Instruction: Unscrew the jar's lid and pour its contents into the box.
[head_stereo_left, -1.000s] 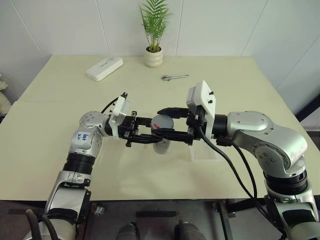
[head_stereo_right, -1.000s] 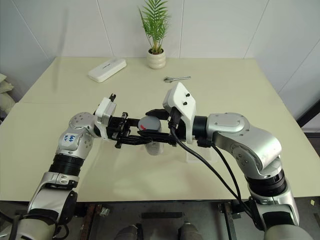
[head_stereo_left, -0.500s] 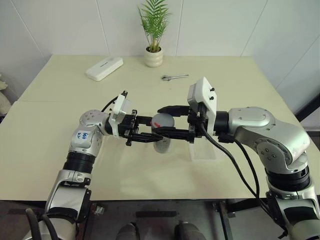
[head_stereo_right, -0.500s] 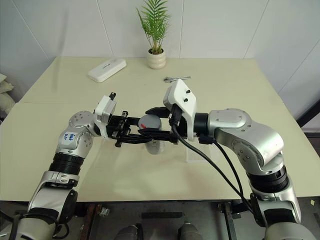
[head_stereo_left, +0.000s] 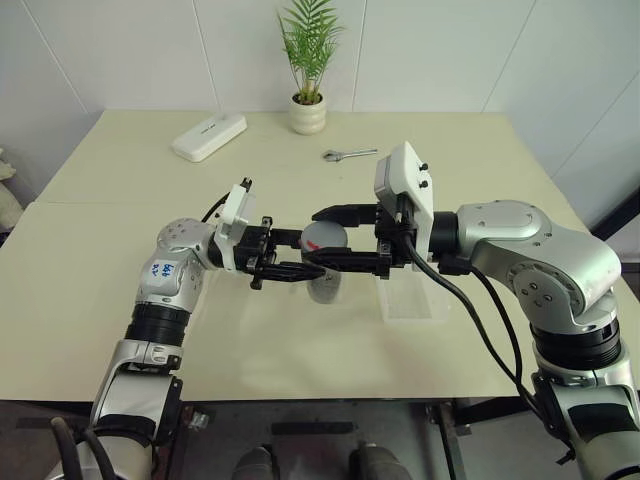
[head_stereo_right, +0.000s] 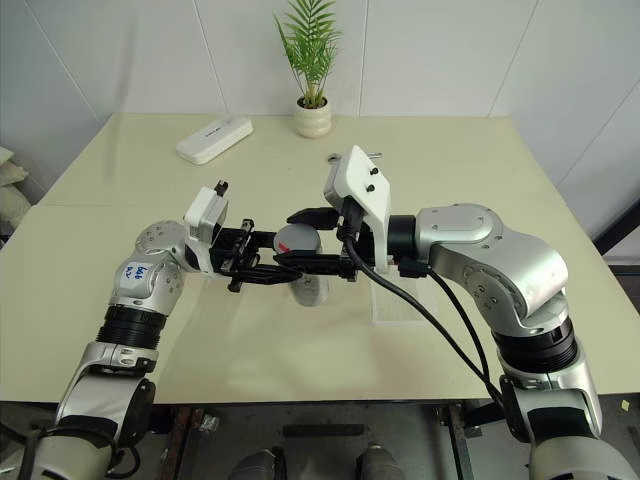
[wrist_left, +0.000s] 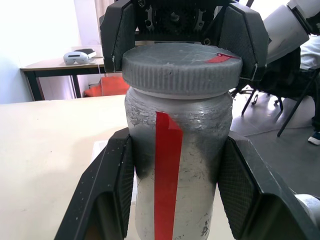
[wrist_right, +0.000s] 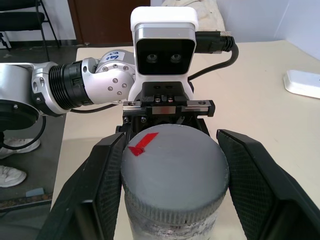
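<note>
The silvery-grey jar (wrist_left: 195, 165) with a red strip down its side hangs upright above the middle of the table. My left gripper (wrist_left: 177, 137) comes in from the left and is shut on the jar's body. The round grey lid (wrist_right: 175, 165), with a red mark on top, sits on the jar. My right gripper (wrist_right: 172, 137) reaches in from the right and is shut on the lid's ribbed rim. The clear box (head_stereo_left: 412, 300) lies on the table just right of the jar, below my right wrist.
At the back of the table (head_stereo_left: 120, 300) stand a white oblong case (head_stereo_left: 208, 137), a white plant pot (head_stereo_left: 307, 113) with a palm, and a small metal wrench (head_stereo_left: 349, 154). The table's right edge runs close behind my right arm.
My right arm's elbow has shifted up a little. Both grippers keep their hold, and the jar stays where it was.
</note>
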